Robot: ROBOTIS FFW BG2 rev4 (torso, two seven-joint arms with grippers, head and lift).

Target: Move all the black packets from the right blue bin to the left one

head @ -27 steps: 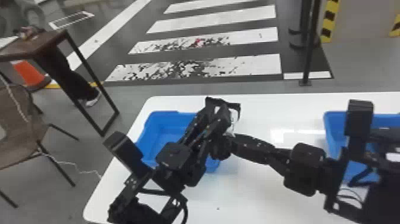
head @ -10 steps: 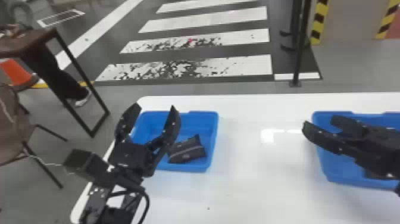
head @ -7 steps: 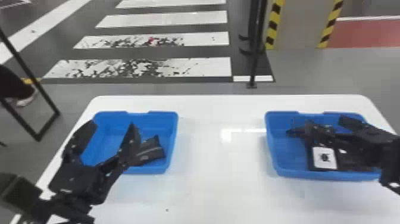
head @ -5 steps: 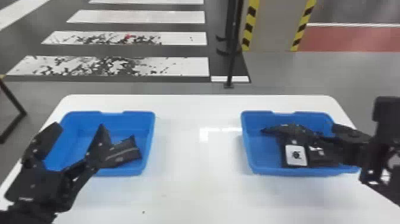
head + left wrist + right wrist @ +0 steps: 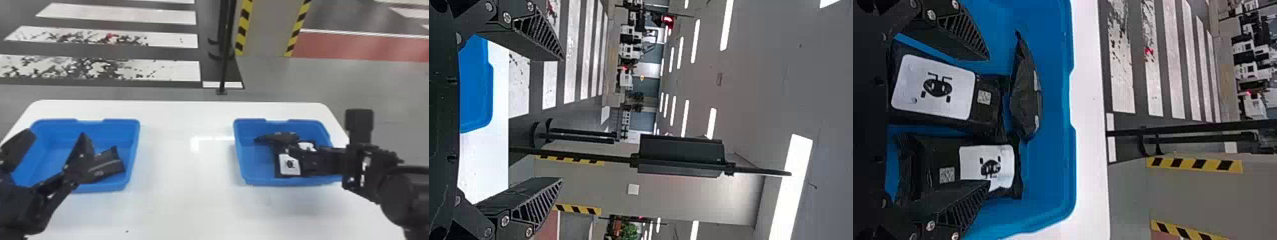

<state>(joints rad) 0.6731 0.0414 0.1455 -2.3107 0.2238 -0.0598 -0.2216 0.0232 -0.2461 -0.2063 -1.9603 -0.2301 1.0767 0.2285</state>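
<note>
Right hand [image 5: 301, 156]: hovering, spread, over packets bearing white labels [image 5: 933, 87] | left hand [image 5: 56, 134]: hovering, spread, near left bin [image 5: 135, 150]

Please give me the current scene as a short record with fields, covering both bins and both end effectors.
left bin: one black packet visible
right bin: two packets with white labels, one darker packet beyond them
left end effector: open, nothing between fingers
right end effector: open, over the right bin
table: white, under both bins
</note>
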